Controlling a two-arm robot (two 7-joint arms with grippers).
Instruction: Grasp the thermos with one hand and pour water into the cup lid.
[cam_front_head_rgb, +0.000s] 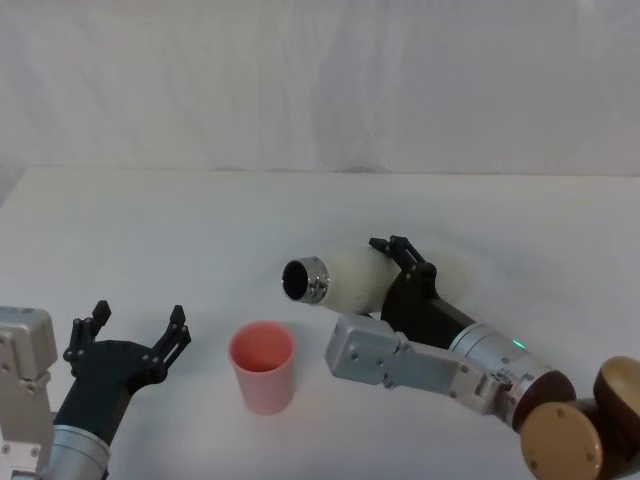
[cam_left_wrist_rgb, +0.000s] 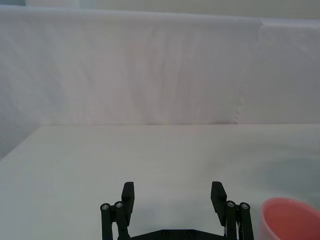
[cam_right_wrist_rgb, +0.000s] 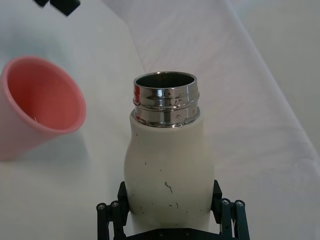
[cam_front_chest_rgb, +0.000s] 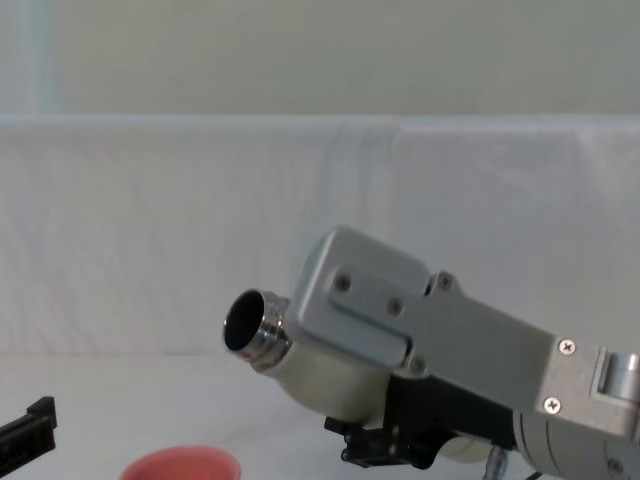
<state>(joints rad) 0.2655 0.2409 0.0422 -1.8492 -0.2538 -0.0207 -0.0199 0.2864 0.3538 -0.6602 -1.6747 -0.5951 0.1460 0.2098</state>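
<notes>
Our right tool (cam_front_head_rgb: 400, 262) clamps the rigid, smooth, likely water-heavy thermos (cam_front_head_rgb: 345, 281) mid-body, neck tilted toward nine o'clock above the cup lid (cam_front_head_rgb: 263, 366); left tool (cam_front_head_rgb: 130, 330) idles, released.

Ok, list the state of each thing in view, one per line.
thermos: uncapped, tipped mouth-first toward the cup lid, held off the table.
cup lid: upright on the table, looks empty.
right tool: shut on the thermos.
left tool: open, holding nothing, beside the cup lid.
</notes>
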